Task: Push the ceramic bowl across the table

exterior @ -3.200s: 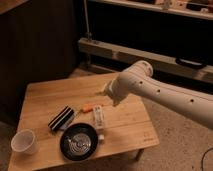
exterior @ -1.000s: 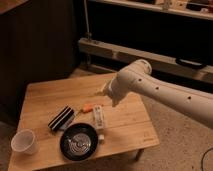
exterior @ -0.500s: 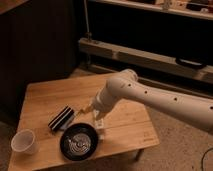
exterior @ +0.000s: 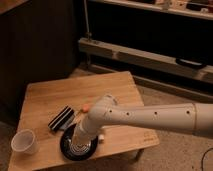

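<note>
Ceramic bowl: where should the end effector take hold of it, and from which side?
Probably the rim, pinched from above at the camera-side edge: the bowl is shallow, upright and wide, so only its thin lip offers a hold, and that edge shows bare. The end effector is over the bowl's middle.
</note>
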{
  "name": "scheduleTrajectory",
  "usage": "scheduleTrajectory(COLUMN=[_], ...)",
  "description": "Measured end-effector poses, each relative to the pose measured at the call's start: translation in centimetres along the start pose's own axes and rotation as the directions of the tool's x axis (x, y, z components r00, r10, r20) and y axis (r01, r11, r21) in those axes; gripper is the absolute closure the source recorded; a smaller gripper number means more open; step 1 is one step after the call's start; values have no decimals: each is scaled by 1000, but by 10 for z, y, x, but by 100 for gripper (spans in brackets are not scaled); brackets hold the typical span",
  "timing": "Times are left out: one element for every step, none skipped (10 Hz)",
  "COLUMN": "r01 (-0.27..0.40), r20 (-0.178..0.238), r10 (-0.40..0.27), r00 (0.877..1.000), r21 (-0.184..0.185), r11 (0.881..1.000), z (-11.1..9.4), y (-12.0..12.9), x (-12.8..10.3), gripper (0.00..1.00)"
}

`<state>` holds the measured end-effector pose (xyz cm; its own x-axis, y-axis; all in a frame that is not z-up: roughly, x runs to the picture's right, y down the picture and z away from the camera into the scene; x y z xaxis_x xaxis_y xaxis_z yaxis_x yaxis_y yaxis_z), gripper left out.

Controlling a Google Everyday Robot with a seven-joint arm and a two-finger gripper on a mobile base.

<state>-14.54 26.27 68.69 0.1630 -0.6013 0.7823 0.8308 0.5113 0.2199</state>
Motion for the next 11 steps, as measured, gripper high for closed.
scheduleTrajectory(r01=[3, 5, 7, 11, 16, 25, 25, 19, 4, -9, -27], r20=[-16, -44, -85, -123, -165, -215, -234, -252, -263, -265, -265], r10=[-3, -4, -3, -4, -7, -18, -21, -21, -14, -5, 8], r00=[1000, 999, 996, 992, 986, 976, 972, 968, 965, 964, 964], r21=[22, 40, 53, 57, 53, 31, 12, -13, -40, -53, -68], r11=[1000, 999, 999, 998, 998, 999, 1000, 1000, 999, 999, 997], z=[12, 18, 18, 14, 5, -2, -3, 0, 3, 6, 11], y=[6, 14, 19, 19, 16, 2, -4, -9, -4, 1, 11], x=[4, 11, 22, 32, 45, 63, 73, 85, 95, 98, 101], gripper=[100, 100, 100, 100, 100, 100, 100, 100, 100, 100, 100])
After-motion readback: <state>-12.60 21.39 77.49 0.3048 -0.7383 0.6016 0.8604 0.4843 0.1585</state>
